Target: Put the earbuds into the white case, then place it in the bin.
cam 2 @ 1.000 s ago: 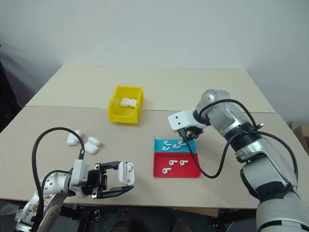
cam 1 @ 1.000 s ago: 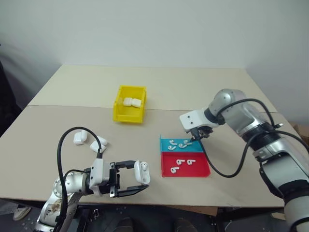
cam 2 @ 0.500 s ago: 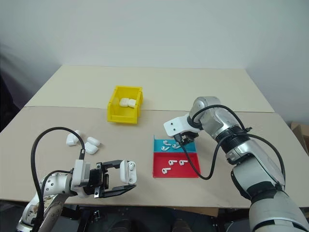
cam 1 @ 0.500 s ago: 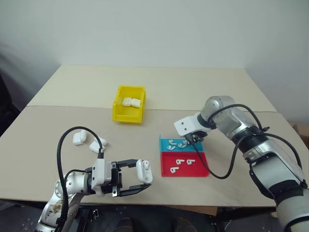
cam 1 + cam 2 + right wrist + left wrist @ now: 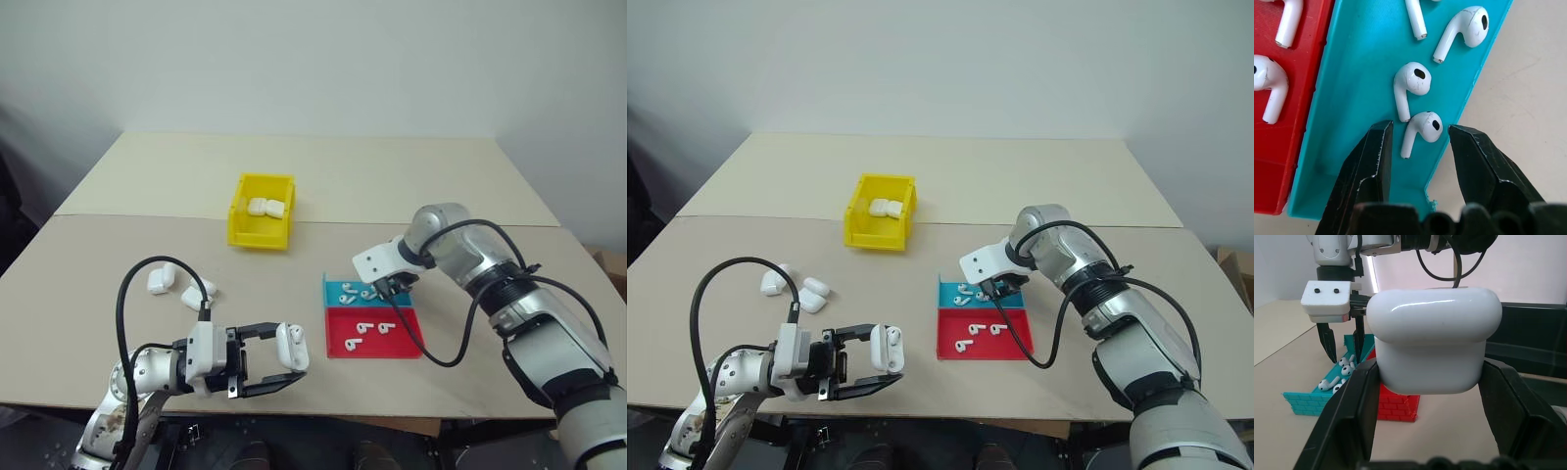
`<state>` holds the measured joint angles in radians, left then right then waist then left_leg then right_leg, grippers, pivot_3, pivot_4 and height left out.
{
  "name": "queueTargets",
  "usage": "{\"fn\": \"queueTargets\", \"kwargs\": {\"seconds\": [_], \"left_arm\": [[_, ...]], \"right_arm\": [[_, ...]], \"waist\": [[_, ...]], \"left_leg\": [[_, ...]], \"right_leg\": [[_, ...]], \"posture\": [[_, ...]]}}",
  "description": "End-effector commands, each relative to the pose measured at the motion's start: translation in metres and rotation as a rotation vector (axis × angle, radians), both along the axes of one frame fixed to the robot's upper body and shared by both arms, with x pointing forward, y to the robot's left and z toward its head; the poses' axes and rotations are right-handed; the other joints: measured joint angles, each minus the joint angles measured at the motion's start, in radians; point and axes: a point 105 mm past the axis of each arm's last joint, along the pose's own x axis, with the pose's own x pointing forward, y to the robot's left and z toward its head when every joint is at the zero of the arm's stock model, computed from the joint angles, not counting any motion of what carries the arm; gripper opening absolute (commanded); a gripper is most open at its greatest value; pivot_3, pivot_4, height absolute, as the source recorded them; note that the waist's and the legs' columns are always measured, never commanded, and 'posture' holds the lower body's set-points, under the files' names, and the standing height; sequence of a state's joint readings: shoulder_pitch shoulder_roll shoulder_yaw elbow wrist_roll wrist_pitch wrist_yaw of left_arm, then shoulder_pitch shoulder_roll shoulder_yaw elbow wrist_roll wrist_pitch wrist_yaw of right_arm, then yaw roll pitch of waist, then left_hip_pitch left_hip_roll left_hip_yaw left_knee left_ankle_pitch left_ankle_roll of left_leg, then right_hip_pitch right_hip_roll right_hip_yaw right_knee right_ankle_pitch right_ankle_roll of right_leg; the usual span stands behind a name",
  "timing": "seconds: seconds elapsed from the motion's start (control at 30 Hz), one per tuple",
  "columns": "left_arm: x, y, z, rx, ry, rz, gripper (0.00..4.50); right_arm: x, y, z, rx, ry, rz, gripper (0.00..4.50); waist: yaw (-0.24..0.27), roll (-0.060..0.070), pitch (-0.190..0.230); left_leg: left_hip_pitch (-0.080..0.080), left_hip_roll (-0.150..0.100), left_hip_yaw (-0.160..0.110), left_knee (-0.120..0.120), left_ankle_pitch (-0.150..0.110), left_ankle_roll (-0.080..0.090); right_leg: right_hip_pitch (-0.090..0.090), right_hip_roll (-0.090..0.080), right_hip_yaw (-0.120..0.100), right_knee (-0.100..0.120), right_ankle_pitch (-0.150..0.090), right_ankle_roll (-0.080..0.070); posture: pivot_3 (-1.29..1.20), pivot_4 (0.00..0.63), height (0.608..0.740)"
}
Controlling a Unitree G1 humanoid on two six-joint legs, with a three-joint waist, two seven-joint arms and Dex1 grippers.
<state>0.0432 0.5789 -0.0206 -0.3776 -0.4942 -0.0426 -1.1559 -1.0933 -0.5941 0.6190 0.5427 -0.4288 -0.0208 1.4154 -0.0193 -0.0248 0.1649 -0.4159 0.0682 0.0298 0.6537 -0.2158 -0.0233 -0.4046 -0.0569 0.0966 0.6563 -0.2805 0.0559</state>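
Two cases (image 5: 266, 207) already lie in the yellow bin (image 5: 261, 225), which you see at about 11 o'clock from the tray (image 5: 372, 318), well apart from it across bare tabletop. Your left gripper (image 5: 286, 364) holds a white case (image 5: 1432, 338) clamped between its fingers near the table's (image 5: 392, 176) front edge; in the left wrist view the case hides much of what lies behind it. Your right gripper (image 5: 1420, 147) points down into the tray's teal half, fingers parted with one earbud (image 5: 1422, 128) between the tips, not touching either. That earbud sits close to the teal wall, and a second earbud (image 5: 1409, 85) lies just beside it. Spare cases (image 5: 163, 278) rest near the table's left side, at 9 o'clock from the tray. The red half holds more earbuds, cut off at the right wrist view's border.
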Motion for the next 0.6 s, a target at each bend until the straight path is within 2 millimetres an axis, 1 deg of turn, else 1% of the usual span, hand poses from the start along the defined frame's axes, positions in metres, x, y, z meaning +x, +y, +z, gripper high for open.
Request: {"fn": "queueTargets", "kwargs": {"seconds": [0.03, 0.2, 0.27, 0.33, 0.6], "left_arm": [[-0.0019, -0.0024, 0.0074, 0.000, -0.048, -0.013, 2.75], [-0.0019, -0.0031, 0.0073, 0.000, -0.049, -0.012, 2.75], [-0.0020, -0.0034, 0.0074, -0.001, -0.048, -0.012, 2.75], [-0.0021, -0.0038, 0.0075, -0.002, -0.048, -0.013, 2.75], [-0.0027, -0.0040, 0.0073, -0.004, -0.044, -0.016, 2.75]], "right_arm": [[0.0031, 0.0018, 0.0076, 0.004, -0.036, 0.014, 2.21], [0.0030, 0.0013, 0.0074, 0.001, -0.035, 0.016, 2.21], [0.0024, 0.0006, 0.0069, -0.002, -0.029, 0.018, 1.83], [0.0015, -0.0006, 0.0064, -0.008, -0.025, 0.022, 1.31], [0.0014, -0.0018, 0.0059, -0.019, -0.030, 0.033, 1.31]], "waist": [[0.000, 0.000, 0.000], [0.000, 0.000, 0.000], [0.000, 0.000, 0.000], [0.000, 0.000, 0.000], [0.000, 0.000, 0.000]], "left_leg": [[0.000, 0.000, 0.000, 0.000, 0.000, 0.000], [0.000, 0.000, 0.000, 0.000, 0.000, 0.000], [0.000, 0.000, 0.000, 0.000, 0.000, 0.000], [0.000, 0.000, 0.000, 0.000, 0.000, 0.000], [0.000, 0.000, 0.000, 0.000, 0.000, 0.000]], "right_leg": [[0.000, 0.000, 0.000, 0.000, 0.000, 0.000], [0.000, 0.000, 0.000, 0.000, 0.000, 0.000], [0.000, 0.000, 0.000, 0.000, 0.000, 0.000], [0.000, 0.000, 0.000, 0.000, 0.000, 0.000], [0.000, 0.000, 0.000, 0.000, 0.000, 0.000]], "posture": [[0.00, 0.150, 0.740], [0.00, 0.150, 0.740], [0.00, 0.150, 0.740], [0.00, 0.150, 0.740], [0.00, 0.150, 0.740]]}}
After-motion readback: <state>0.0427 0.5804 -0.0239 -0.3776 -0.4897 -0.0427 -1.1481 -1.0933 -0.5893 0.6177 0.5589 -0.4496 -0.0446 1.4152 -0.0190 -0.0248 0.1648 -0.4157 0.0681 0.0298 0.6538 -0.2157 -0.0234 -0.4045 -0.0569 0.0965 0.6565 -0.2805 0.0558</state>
